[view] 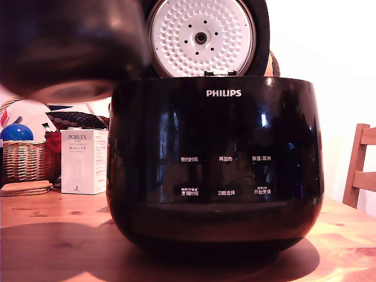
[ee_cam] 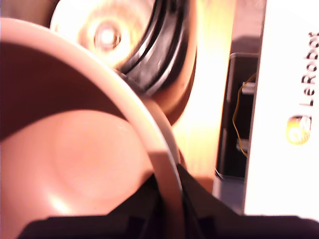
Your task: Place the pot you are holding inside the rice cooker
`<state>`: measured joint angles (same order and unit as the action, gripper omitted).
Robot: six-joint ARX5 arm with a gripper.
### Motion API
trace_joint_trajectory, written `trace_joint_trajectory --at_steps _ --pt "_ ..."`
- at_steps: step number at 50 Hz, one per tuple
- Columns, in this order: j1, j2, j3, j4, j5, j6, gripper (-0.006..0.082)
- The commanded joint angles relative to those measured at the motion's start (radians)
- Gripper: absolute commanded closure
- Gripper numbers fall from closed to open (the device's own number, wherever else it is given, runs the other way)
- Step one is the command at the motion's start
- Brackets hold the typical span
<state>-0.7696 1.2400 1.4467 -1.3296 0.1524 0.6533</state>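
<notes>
The pot (view: 64, 41), dark and blurred, hangs in the air at the exterior view's upper left, its ring-shaped base facing down. Its base is a little lower than the body's top edge and to the left of the rice cooker (view: 217, 176). That cooker is glossy black, marked PHILIPS, and stands on the table with its lid (view: 201, 38) raised, showing the white dimpled plate. In the wrist view I look into the pot's (ee_cam: 75, 149) smooth hollow, and my gripper (ee_cam: 169, 201) is shut on its rim with one black finger on each side. The lid's bright plate (ee_cam: 104, 35) lies beyond the rim. The exterior view does not show the gripper.
On the wooden table (view: 59, 235) at the exterior view's left stand a white PORLEX box (view: 83, 161), a wicker basket (view: 23, 160) with a blue ball (view: 16, 132), and cork coasters (view: 24, 188). A wooden chair (view: 361, 170) is at the right. A white LeRobot panel (ee_cam: 284, 109) fills the wrist view's side.
</notes>
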Motion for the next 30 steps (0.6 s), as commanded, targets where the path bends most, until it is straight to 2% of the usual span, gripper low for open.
trace_joint_trajectory --at_steps 1,11,30 --pt "-0.017 -0.016 0.043 0.045 0.011 0.002 0.0791" --pt "-0.051 -0.015 0.055 0.114 0.036 0.002 0.0791" --pt "-0.055 0.012 0.075 0.205 0.088 0.006 0.0791"
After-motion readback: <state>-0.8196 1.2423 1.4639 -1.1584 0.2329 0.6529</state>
